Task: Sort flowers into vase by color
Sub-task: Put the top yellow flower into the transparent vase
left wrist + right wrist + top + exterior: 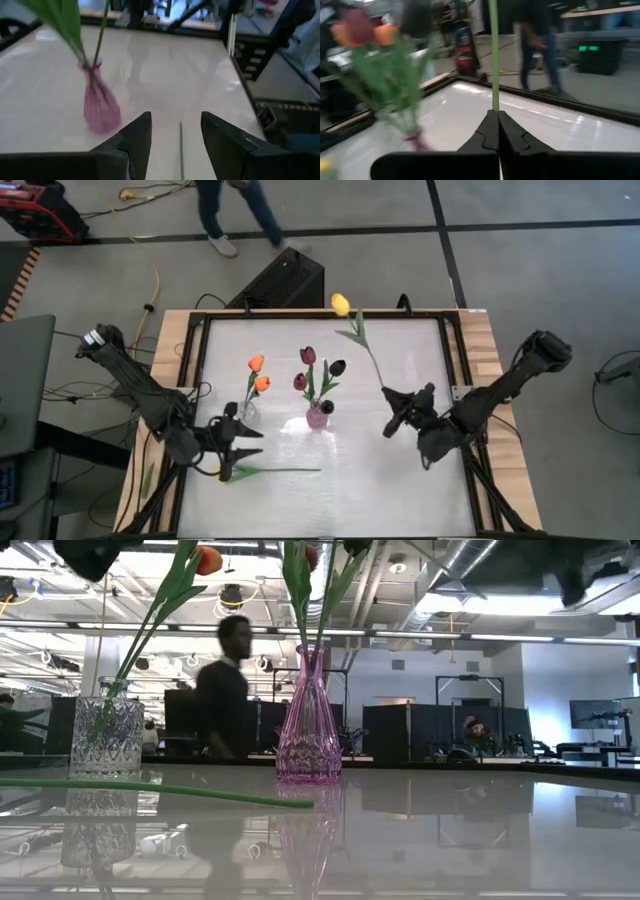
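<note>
A clear glass vase (246, 411) holds two orange tulips (258, 374). A pink vase (317, 417) holds four dark tulips, two maroon and two near-black. Both vases stand on the table near its middle and also show in the low view as the clear vase (105, 735) and the pink vase (308, 730). One tulip lies flat by its stem (280, 471) near the table's near-left part. My left gripper (240, 448) is open well above it, and the stem (181, 147) shows below, between the fingers. My right gripper (390, 408) is shut on a yellow tulip (340, 304). My right gripper pinches the yellow tulip's thin green stem, at a point on the stem (495, 106) near its lower end, between the two shut fingertips. The flower is lifted clear of the table. Its stem rises from the fingers and leans toward the far edge, with the head uppermost.
Bare white table lies between the vases and the right arm and along the near edge. The table has a wooden frame (480, 330). Beyond the far edge stand a black box (285, 280) and a walking person (225, 690); cables lie on the floor.
</note>
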You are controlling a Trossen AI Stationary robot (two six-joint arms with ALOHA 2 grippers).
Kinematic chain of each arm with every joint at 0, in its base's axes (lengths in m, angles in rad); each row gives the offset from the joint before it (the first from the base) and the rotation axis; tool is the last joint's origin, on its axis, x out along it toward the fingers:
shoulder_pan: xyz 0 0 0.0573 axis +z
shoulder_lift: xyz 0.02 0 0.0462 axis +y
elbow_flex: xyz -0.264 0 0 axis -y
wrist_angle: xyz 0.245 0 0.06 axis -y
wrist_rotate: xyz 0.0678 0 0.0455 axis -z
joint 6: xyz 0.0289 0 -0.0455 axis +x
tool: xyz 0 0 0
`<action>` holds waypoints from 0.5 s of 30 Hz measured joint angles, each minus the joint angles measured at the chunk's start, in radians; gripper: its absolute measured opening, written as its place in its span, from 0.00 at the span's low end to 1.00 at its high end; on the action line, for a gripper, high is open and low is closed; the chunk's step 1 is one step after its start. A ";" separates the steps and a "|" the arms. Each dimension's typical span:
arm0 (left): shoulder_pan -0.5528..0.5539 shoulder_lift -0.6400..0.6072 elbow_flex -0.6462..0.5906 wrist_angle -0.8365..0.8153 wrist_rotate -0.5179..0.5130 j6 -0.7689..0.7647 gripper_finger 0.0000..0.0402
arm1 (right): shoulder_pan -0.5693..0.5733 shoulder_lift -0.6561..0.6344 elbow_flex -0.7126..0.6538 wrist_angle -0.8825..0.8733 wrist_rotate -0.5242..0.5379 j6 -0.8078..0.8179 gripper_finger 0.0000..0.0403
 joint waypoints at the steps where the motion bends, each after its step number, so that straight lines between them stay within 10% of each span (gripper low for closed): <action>1: 0.002 0.019 0.000 0.042 -0.012 0.016 0.40 | -0.005 -0.006 0.000 0.087 -0.039 -0.102 0.04; 8: 0.053 0.178 0.000 0.364 0.007 0.213 0.40 | -0.010 0.011 0.002 0.686 -0.413 -0.649 0.04; 15: 0.119 0.300 0.000 0.636 0.080 0.343 0.40 | -0.049 0.065 0.002 0.811 -0.754 -0.653 0.04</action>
